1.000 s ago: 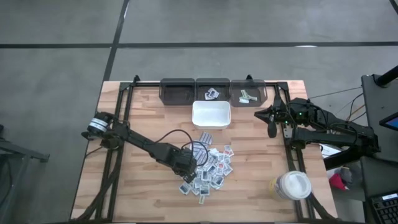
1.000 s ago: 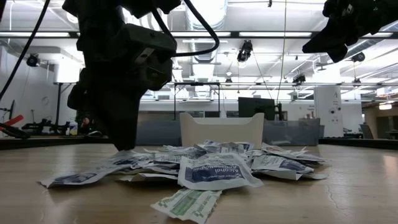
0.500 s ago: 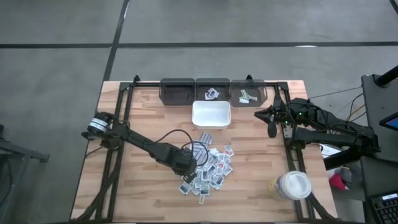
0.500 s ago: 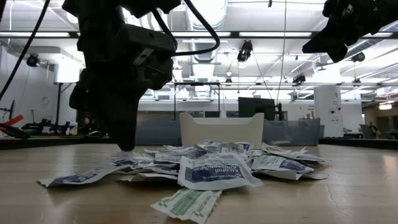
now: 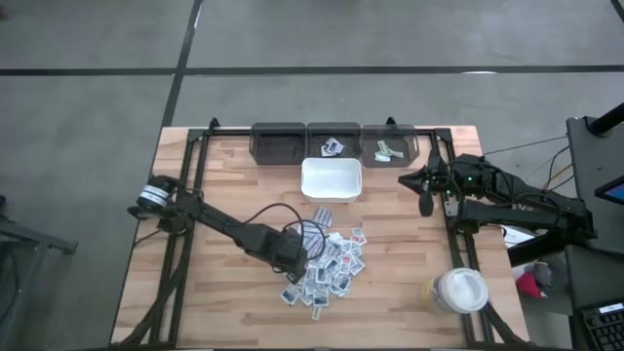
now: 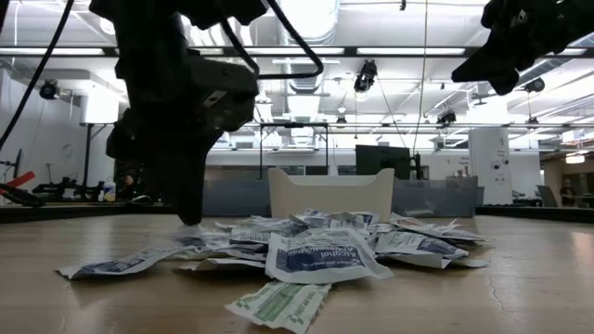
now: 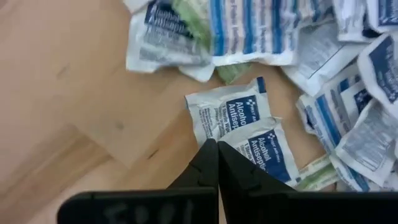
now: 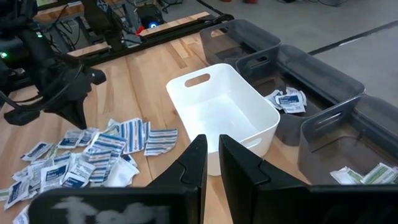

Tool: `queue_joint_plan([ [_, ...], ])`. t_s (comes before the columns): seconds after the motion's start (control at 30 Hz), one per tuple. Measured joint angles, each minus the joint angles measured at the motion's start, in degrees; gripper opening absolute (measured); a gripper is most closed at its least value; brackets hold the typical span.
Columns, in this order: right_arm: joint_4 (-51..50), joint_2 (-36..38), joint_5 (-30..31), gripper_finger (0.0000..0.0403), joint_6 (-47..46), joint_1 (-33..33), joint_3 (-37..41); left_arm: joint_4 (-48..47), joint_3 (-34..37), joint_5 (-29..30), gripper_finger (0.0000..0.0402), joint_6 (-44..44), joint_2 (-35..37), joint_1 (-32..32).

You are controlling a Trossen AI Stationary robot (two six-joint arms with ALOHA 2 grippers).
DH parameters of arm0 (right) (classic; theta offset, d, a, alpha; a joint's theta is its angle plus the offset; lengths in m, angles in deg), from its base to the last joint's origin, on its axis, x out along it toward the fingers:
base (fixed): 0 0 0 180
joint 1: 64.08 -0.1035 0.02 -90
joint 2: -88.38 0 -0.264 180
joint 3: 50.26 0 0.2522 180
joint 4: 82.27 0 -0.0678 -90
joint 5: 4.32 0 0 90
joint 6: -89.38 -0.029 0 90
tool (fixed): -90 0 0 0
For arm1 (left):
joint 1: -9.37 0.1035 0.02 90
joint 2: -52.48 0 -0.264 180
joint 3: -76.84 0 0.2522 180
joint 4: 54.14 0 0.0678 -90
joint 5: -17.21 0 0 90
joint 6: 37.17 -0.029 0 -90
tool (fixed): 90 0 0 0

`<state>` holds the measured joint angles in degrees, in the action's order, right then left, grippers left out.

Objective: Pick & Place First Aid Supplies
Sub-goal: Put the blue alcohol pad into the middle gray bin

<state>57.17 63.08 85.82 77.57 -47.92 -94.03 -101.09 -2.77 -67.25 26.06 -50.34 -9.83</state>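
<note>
From above, the first aid packets (image 5: 327,265) lie in a loose heap on the counter (image 5: 224,185), below the white tray (image 5: 331,179), so I can reach in and pull one out. My left tool (image 5: 292,261) sits at the heap's left edge. My right tool (image 5: 426,200) waits well apart, beside the grey bins (image 5: 334,142). From counter height, my left tool (image 6: 188,215) comes down onto the packets (image 6: 316,246). Through my left wrist, my fingers (image 7: 208,163) are pressed tight together, tips at the corner of an alcohol wipe packet (image 7: 266,149); I cannot tell if they caught it. Through my right wrist, my right tool (image 8: 211,146) shows a thin gap and holds nothing.
</note>
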Motion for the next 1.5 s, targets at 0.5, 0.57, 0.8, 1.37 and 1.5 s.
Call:
queue_joint_plan([
  [0.5, 0.00, 0.00, 0.00, 0.0038, 0.00, -0.01, 0.66, -1.87, -2.42, 4.88, 0.0000, -7.74, 0.13, 0.13],
  [0.57, 0.00, 0.00, 0.00, 0.0038, 0.00, -0.01, 0.66, -1.86, -2.42, 4.88, 0.0000, -7.99, 0.44, 0.13],
  [0.8, 0.01, 0.00, 0.00, 0.0038, 0.00, -0.01, 0.66, -1.81, -2.98, 4.84, 0.0000, -10.43, 3.12, 0.13],
  [1.37, 0.05, 0.00, 0.02, 0.0038, 0.00, 0.00, 0.66, -0.93, -2.76, 4.02, 0.0001, -9.80, 6.27, 0.13],
  [1.5, 0.03, 0.00, 0.02, 0.0038, 0.00, -0.01, 0.66, -0.49, -2.01, 3.97, 0.0025, -8.29, 6.23, 0.15],
])
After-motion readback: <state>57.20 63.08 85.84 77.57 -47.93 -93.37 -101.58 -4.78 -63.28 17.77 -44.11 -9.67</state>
